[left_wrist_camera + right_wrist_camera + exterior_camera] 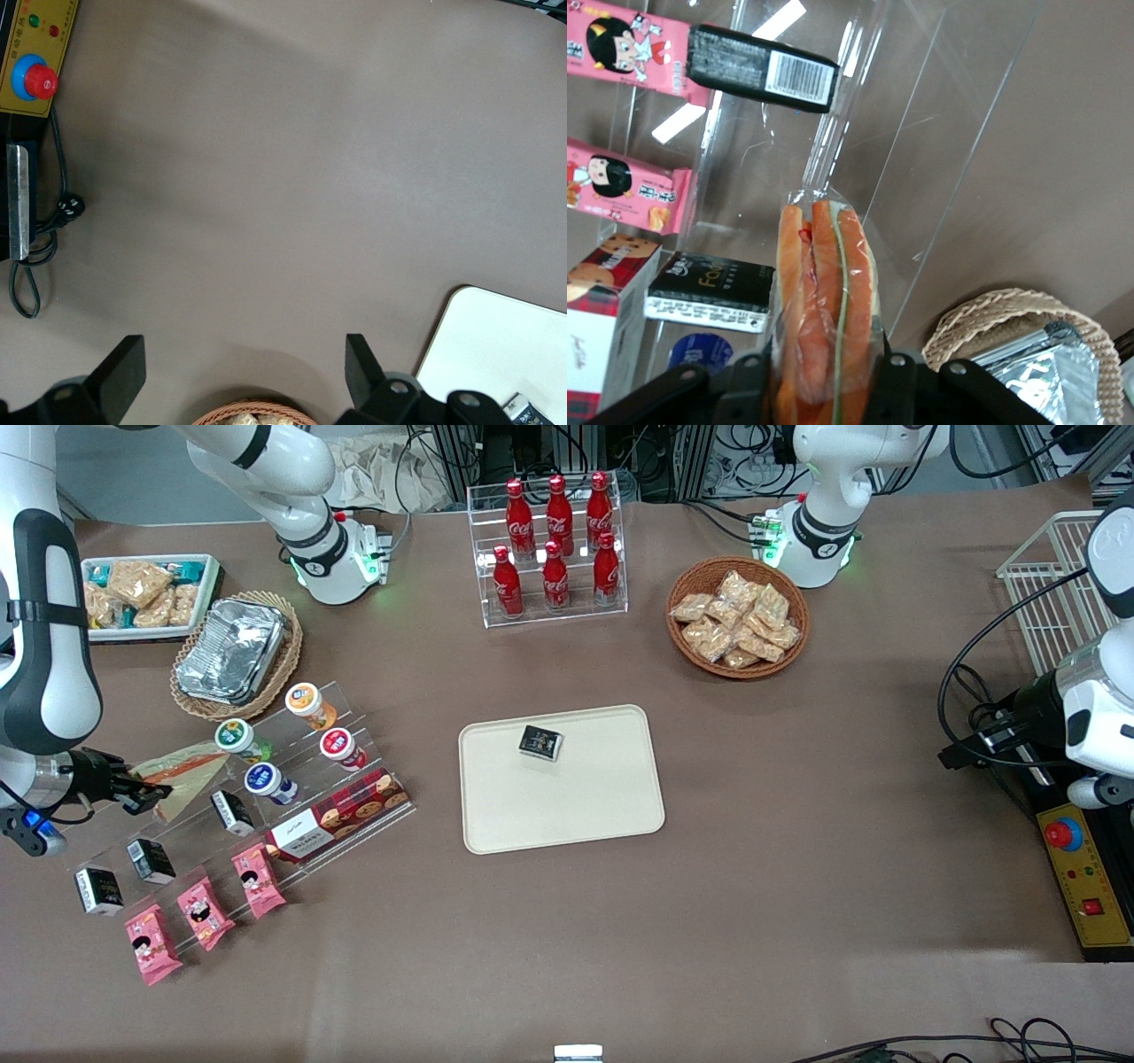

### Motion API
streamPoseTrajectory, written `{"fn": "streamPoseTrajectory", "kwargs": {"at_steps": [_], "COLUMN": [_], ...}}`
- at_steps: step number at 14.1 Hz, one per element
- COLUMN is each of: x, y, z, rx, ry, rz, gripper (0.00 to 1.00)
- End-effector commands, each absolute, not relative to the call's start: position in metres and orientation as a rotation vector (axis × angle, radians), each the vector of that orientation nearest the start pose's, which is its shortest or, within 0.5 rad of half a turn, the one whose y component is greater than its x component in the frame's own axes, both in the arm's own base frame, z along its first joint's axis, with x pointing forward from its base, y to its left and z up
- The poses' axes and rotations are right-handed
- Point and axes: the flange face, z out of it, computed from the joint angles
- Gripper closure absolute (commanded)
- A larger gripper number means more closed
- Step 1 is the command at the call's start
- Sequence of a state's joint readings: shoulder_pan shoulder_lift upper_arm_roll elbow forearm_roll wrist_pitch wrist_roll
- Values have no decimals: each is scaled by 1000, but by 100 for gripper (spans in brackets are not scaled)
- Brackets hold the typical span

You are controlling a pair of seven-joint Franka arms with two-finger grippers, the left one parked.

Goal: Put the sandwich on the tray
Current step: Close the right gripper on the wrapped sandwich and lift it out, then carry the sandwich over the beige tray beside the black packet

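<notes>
Front view shows you the end effector (146, 790) at the working arm's end of the bench (797, 903), closing on the wide end of the sandwich (182, 775), which hangs over the upper steps of the clear acrylic display stand (266, 815), its pointed end reaching toward the green-lidded cup (234, 736). The tray (560, 778) lies flat near the middle of the bench, well apart from the sandwich, with only a small black packet (541, 742) on the part of it farther from the camera. Left wrist view gives you a corner of the tray (496, 354) and bare brown bench, nothing of the sandwich. Right wrist view confirms the grasp under way: the fingers (897, 382) close on the wrapped sandwich (828, 301) from both sides, orange and green filling edge-on, above a black box (709, 292) on the stand, with the foil container (1036, 367) in its wicker basket nearby. By my reading you are in the pick step, grasp still closing and carrying not yet begun. Next you need to finish the grasp, lift clear of the stand's steps and cups, travel toward the tray, and come down on its open area nearer the camera, away from the black packet.
</notes>
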State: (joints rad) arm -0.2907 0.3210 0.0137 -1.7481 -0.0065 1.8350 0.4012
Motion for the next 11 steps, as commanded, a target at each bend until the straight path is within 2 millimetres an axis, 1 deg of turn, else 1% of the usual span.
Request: {"fn": "streamPoseTrajectory", "kwargs": {"at_steps": [1,3,5,8,9,10,11], "x": [592,594,593,586,580,576,575], "y": [-182,-181,-179,-166,-160,-149,-130], "z": [375,392,418,476,493,509,527], "rx": [-2968,-2982,-2982,-2986,-2984,-2977,-2969], "ry": [993,948,931,914,912,894,857], "rz": [342,320,361,394,406,408,394], "gripper": [100,100,100,100,100,100,100]}}
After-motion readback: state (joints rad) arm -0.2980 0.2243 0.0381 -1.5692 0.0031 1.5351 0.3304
